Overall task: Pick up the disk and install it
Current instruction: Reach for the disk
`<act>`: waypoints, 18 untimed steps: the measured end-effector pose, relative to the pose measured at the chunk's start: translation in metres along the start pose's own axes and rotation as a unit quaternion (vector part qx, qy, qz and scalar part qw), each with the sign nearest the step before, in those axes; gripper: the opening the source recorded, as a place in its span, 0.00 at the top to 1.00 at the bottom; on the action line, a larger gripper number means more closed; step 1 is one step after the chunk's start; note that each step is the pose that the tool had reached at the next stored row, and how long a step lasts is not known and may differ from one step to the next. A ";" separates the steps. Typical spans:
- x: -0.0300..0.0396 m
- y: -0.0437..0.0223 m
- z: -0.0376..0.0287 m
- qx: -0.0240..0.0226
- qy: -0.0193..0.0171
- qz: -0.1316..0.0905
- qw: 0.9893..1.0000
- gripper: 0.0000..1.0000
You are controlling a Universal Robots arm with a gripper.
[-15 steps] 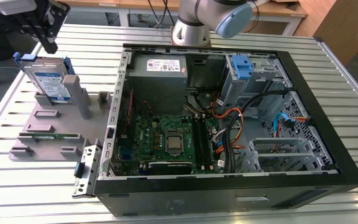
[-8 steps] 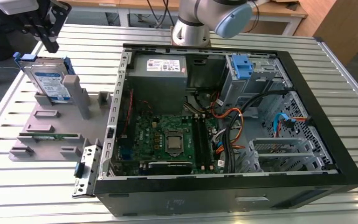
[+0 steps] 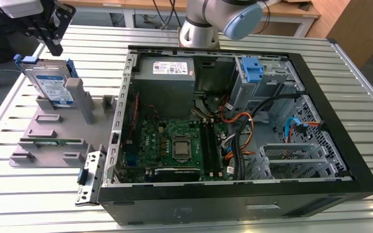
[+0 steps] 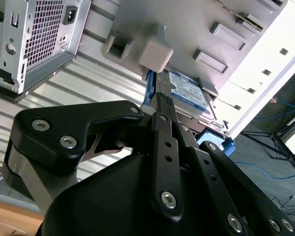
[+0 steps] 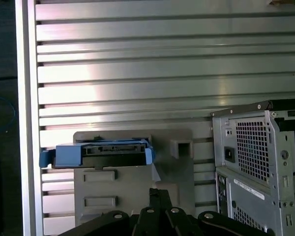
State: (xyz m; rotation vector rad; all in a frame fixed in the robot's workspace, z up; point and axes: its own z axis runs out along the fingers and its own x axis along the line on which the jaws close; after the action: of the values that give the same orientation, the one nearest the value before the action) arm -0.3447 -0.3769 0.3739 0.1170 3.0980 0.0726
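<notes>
A slatted silver aluminium table [image 3: 31,204] carries everything. The largest thing on it is a black desktop computer case [image 3: 342,145] lying on its side with the panel off. Inside it are a grey box-shaped power supply with a white label [image 3: 167,70], a green motherboard [image 3: 173,145] and a lone blue plastic bracket [image 3: 251,68] in the drive cage. The arm's grey and pale-blue base joint [image 3: 203,24] stands just behind the case. On the exterior view's left of the case lies a flat grey plastic fixture with raised blocks and posts [image 3: 50,131]. The disk [image 3: 50,85], a rectangular silver-metal hard drive with a white-and-blue label clipped in a blue plastic carrier frame, stands on edge at the far end of this fixture, tilted back and well apart from the drive cage. Both wrist views show it in the same holder [image 4: 187,91] [image 5: 113,150]. The black gripper [image 3: 56,50] hangs just above the disk's upper edge. Its fingers [image 5: 156,196] are drawn together with nothing between them, and in the second wrist view their tips [image 4: 160,105] sit near the blue frame. They do not touch it.
</notes>
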 end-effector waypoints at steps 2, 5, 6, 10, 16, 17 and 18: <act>0.0005 0.0005 0.0008 0.000 0.000 0.000 1.000 0.89; 0.0027 0.0012 0.0020 0.000 0.000 0.000 1.000 0.89; 0.0039 0.0015 0.0024 0.000 0.000 0.000 1.000 0.89; 0.0089 0.0026 0.0042 0.000 0.000 0.000 1.000 0.89; 0.0148 0.0041 0.0089 0.000 0.000 0.000 1.000 0.89; 0.0155 0.0043 0.0100 0.000 0.000 0.000 1.000 0.89; 0.0158 0.0044 0.0107 0.000 0.000 0.000 1.000 0.89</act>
State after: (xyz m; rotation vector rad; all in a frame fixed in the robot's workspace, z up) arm -0.3597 -0.3709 0.3628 0.1170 3.0981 0.0725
